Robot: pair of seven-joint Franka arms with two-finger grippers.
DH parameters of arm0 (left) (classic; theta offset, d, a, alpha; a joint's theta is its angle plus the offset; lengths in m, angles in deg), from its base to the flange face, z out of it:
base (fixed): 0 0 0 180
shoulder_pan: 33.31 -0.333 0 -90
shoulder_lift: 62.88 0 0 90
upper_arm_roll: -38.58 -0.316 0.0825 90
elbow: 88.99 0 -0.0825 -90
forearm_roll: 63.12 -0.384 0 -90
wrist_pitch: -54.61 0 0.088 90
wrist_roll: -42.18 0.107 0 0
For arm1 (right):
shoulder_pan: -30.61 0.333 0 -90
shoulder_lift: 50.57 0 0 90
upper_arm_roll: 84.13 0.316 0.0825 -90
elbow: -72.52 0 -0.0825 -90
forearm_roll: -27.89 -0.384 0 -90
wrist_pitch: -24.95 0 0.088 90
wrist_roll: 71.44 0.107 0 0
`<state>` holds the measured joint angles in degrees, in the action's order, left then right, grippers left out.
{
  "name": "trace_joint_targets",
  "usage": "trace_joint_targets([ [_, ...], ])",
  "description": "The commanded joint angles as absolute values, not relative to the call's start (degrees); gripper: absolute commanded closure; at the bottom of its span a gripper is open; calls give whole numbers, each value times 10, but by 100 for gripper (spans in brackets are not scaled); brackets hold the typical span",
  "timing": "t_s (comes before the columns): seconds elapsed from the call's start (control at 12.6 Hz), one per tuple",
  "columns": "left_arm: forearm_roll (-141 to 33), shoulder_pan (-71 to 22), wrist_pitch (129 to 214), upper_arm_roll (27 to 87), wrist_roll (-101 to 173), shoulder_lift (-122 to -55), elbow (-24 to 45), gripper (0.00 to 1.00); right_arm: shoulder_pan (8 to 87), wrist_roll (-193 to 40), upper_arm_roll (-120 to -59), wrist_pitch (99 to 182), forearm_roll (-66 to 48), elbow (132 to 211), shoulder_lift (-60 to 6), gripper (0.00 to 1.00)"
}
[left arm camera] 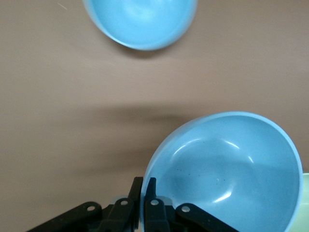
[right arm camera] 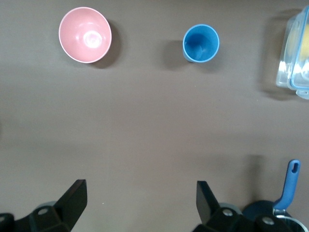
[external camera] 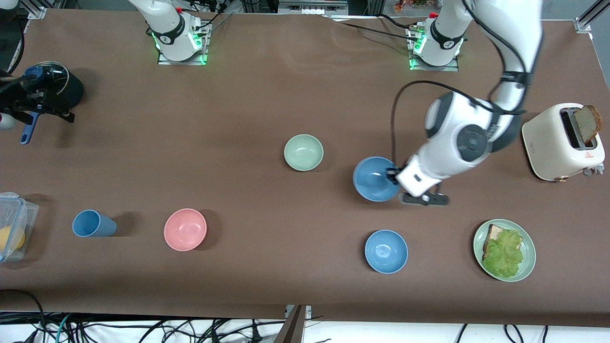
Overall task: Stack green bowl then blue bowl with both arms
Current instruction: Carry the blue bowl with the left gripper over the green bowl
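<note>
My left tool (external camera: 393,177) is clamped on a blue bowl's (external camera: 375,179) rim, lifted beside the green bowl (external camera: 303,152), which sits mid-surface with nothing stacked in it yet. My right tool (right arm camera: 140,203) waits, fingers apart, over the right arm's end of the surface.

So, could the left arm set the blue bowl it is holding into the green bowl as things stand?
Probably yes. The left gripper is shut on the blue bowl's rim, and the green bowl sits open and empty beside it, with only bare table between.
</note>
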<state>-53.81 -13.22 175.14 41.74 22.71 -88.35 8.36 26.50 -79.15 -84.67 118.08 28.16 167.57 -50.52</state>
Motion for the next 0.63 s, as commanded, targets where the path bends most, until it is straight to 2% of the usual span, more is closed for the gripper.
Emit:
trace_joint_targets([
  [0.0,-530,-59,1746,407,122,-917,45,100,267,-750,-851,1151,262,1662,-499,1],
  [0.16,-514,-18,1747,408,102,-928,42,100,266,-736,-851,1150,259,1687,-507,1],
  [0.55,-489,38,1772,407,86,-966,43,100,267,-737,-850,1146,259,1685,-507,1],
])
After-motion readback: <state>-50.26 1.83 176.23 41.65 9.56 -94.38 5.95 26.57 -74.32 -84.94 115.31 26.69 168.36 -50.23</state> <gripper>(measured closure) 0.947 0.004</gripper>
